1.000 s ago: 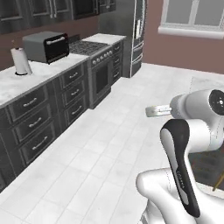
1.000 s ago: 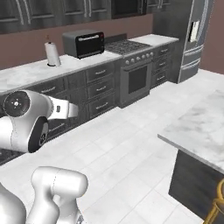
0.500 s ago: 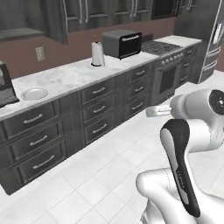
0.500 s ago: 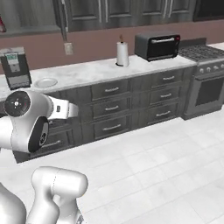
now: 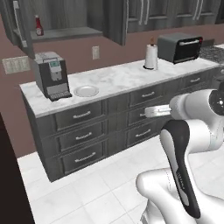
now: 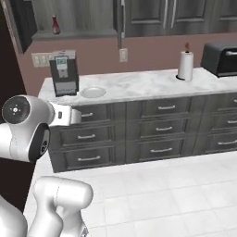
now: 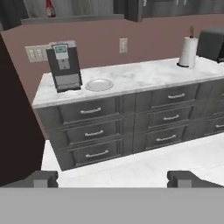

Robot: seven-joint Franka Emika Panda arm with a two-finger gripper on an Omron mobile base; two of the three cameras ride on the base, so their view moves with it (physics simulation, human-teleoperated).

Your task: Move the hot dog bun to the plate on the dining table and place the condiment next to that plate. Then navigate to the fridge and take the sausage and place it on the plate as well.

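Observation:
The condiment [image 5: 39, 25], a small red bottle with a white cap, stands on the shelf of an open upper cabinet above the counter's left end; it also appears as the condiment [image 6: 55, 24] and the condiment [image 7: 50, 8]. My gripper [image 7: 113, 178] is open and empty, held out in the air over the floor and facing the counter from some distance; its fingertips [image 7: 43, 178] stand far apart. From the left base camera the gripper [image 5: 151, 111] sticks out level from the folded arm. The hot dog bun, the plate, the dining table, the fridge and the sausage are out of view.
On the marble counter [image 5: 118, 78] stand a coffee machine [image 5: 51, 74], a plain white plate [image 5: 86, 91], a paper towel roll [image 5: 151, 56] and a black toaster oven [image 5: 180, 47]. Grey drawers [image 7: 92, 131] run below. A tall dark panel [image 7: 13, 113] closes the left side. White tiled floor [image 6: 152, 194] lies before the counter.
The whole picture has swept along the counter as the base turned: the stove and the fridge left the frame, the coffee machine and open cabinet with the red bottle came in. The arm's pose is unchanged.

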